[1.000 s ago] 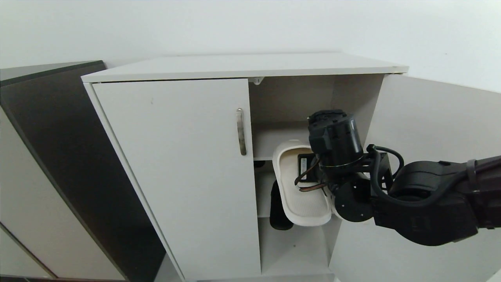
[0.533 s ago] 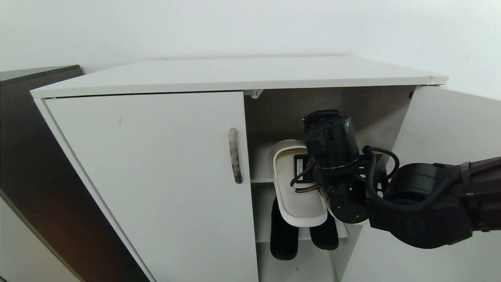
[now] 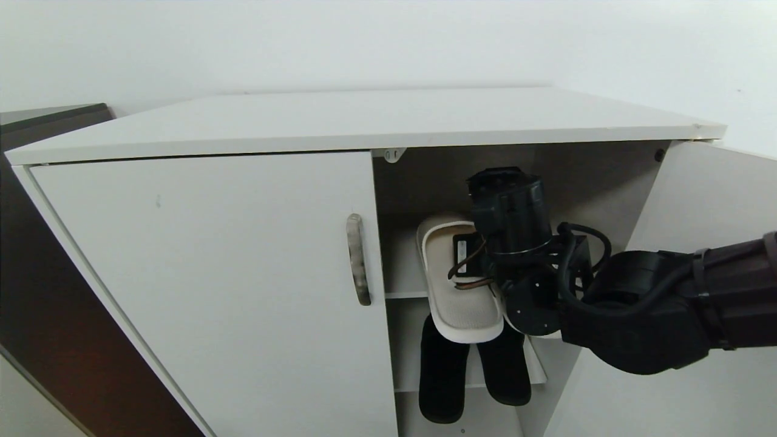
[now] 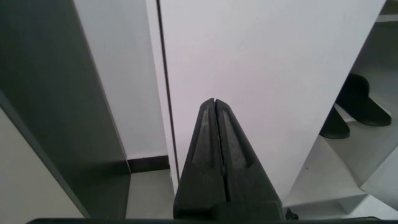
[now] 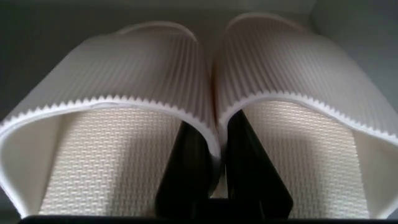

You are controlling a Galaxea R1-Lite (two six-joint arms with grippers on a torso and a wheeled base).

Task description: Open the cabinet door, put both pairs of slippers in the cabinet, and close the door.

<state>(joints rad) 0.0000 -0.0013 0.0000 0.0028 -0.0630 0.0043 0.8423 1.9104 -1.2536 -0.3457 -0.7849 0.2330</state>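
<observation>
The white cabinet [image 3: 364,121] has its left door [image 3: 212,273] closed and its right door [image 3: 710,200] swung open. My right gripper [image 5: 217,158] is shut on the pair of white slippers [image 3: 461,303], pinching the inner strap walls [image 5: 208,124] of both together. The pair hangs tilted in the open half, toes over the upper shelf [image 3: 403,295]. A pair of black slippers [image 3: 443,376] lies on the shelf below, heels sticking out. My left gripper [image 4: 214,102] is shut and empty, low in front of the closed door, with the black slippers [image 4: 357,102] off to its side.
A metal handle [image 3: 358,260] runs down the closed door's inner edge. A dark panel [image 3: 36,303] stands to the cabinet's left, with a gap between them. The open door stands close beside my right arm [image 3: 637,315].
The head camera has shifted, so the cabinet looks larger and lower. Relative to the shelf, the white slippers have risen and gone further in; more of the black slippers shows.
</observation>
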